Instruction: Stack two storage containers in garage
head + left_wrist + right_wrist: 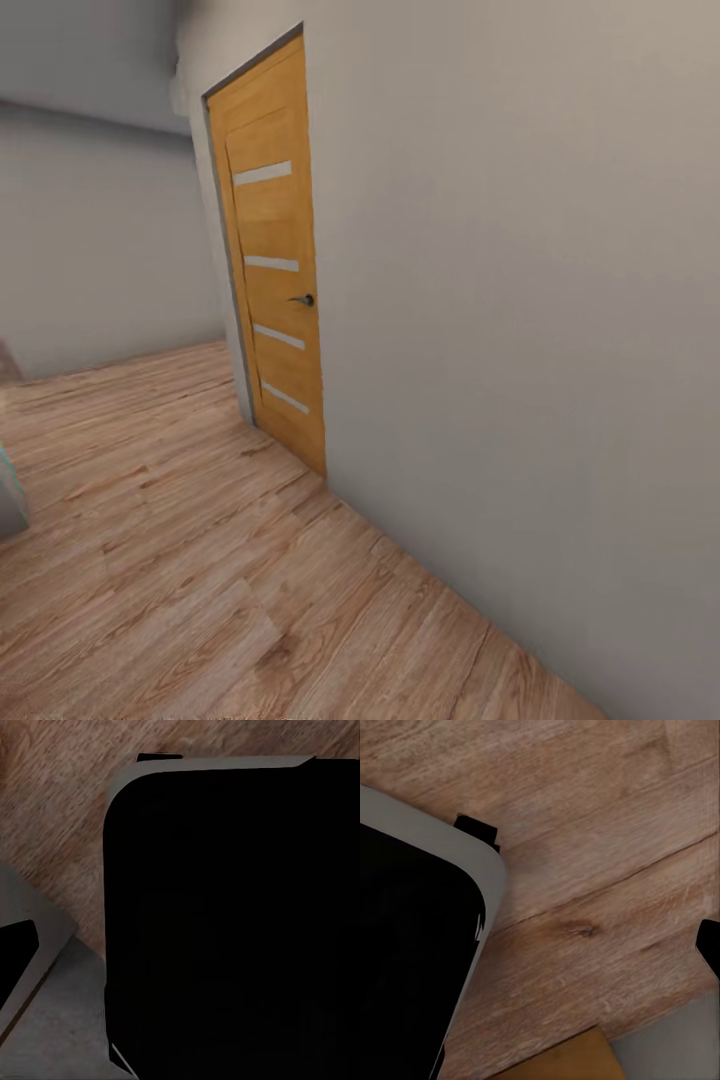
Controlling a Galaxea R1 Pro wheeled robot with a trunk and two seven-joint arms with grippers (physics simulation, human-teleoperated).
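Observation:
The two storage containers and the garage are out of view. The head view faces a shut orange wooden door (275,270) with pale horizontal slits and a dark lever handle (303,299), set in a plain grey-white wall (520,300). Light wood planks (200,560) cover the ground here. Both wrist views look down on those planks (607,870) and on a black, grey-rimmed rounded part of the robot's body (232,922) (405,945).
The wall runs diagonally along the right and meets the planks close ahead. Past the door, the room opens toward a far grey wall (90,250) at the left. The edge of a grey-teal object (10,490) pokes in at the left border.

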